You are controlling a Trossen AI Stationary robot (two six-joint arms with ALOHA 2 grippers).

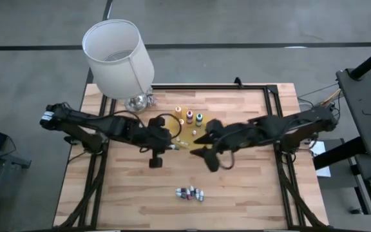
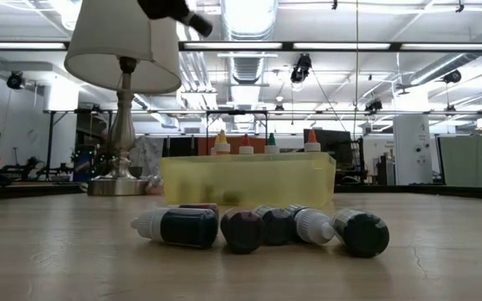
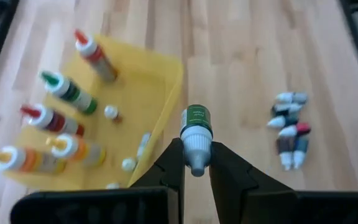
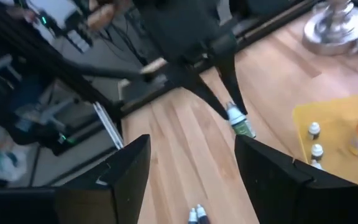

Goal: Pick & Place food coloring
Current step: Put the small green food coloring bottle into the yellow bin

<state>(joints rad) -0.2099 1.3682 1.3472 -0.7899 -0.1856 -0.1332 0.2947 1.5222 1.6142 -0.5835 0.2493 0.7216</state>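
Observation:
My left gripper is shut on a small dark green vial with a pale cap, above the table just on the near side of the yellow tray. Finger-length squeeze bottles with red, green, orange and yellow tips stand upright in the tray, with a few tiny vials beside them. A cluster of several small vials lies on its side near the table's near edge. My right gripper is open and holds nothing, hovering to the right of the left one. My left gripper pinches the green vial by its pale cap end between the two fingers. The fingers come from above, pointing down. The vial is lifted clear of the table, and its dark body hangs below the fingertips, slightly tilted.
A table lamp with a white shade stands at the far left corner on a silver base. The wooden table top shows bare boards to the right and left of the vial cluster. A black frame edges the table.

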